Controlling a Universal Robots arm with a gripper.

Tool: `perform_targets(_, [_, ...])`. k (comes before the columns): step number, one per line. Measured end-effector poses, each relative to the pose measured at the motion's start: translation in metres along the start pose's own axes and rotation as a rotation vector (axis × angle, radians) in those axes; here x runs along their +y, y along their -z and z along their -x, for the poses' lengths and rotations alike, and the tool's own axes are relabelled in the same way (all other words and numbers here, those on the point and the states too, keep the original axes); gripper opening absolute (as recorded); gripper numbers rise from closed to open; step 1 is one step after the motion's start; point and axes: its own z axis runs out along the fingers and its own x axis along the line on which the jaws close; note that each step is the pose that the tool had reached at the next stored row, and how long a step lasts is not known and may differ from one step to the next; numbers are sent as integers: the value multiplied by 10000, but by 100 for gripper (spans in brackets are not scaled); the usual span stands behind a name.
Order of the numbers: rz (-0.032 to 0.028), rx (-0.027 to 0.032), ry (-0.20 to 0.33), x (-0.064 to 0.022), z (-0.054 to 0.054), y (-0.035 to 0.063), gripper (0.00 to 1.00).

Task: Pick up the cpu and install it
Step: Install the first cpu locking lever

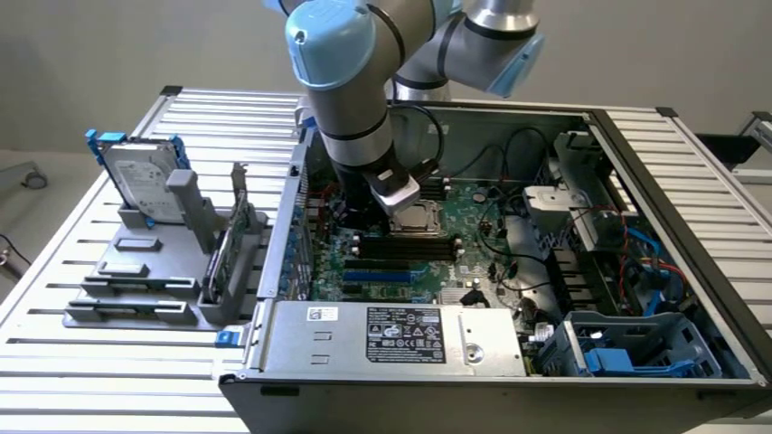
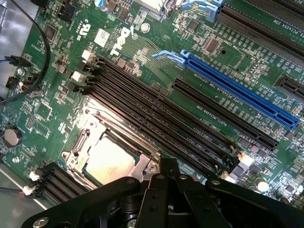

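My worktop [image 1: 675, 163] is a slatted, pale metal surface. On it stands the open computer case [image 1: 483, 362], and toward the exterior view's left a grey holder rack [image 1: 145, 271] carries what looks like a hard drive [image 1: 139, 185] with blue brackets.

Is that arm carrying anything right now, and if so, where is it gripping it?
Nothing is held. The tool is shut with nothing between its fingertips, hovering over the motherboard. The cpu lies in its socket, apart from the tool.
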Motion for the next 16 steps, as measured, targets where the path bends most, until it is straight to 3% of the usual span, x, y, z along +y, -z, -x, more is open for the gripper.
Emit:
perform_targets(4, [24,-4,-75,-2,1,0,11])
perform_targets(10, [145,-62,-155,-2,0,4,11])
perform_targets(16, [154,-73,-176,-5,-25,107,11])
